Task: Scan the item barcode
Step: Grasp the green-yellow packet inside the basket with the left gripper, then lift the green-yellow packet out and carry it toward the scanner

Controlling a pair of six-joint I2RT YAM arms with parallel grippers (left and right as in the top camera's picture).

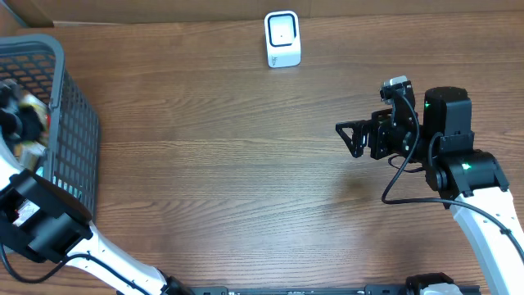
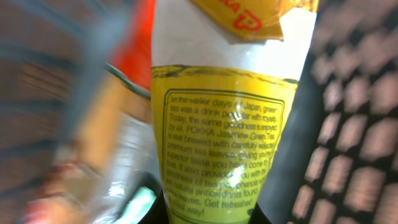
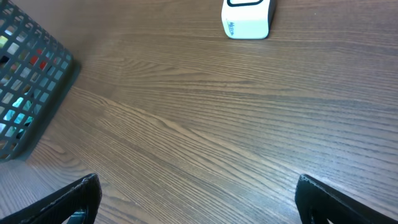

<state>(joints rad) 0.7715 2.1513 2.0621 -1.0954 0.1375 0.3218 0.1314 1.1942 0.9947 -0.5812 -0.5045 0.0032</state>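
The tea drink (image 2: pixel 221 143) is right up close, in the basket (image 1: pixel 78 139) on the left. My left claw (image 2: pixel 208 218) is shut tight on it. Next I must lift it out toward the white scanner (image 1: pixel 282 38). My right claw (image 3: pixel 198 190) hangs open.

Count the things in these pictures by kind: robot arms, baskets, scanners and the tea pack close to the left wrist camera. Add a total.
Robot arms: 2 (left arm, right arm)
Mesh basket: 1
White scanner: 1
Yellow tea pack: 1
Total: 5
Other basket contents are too blurred to count.
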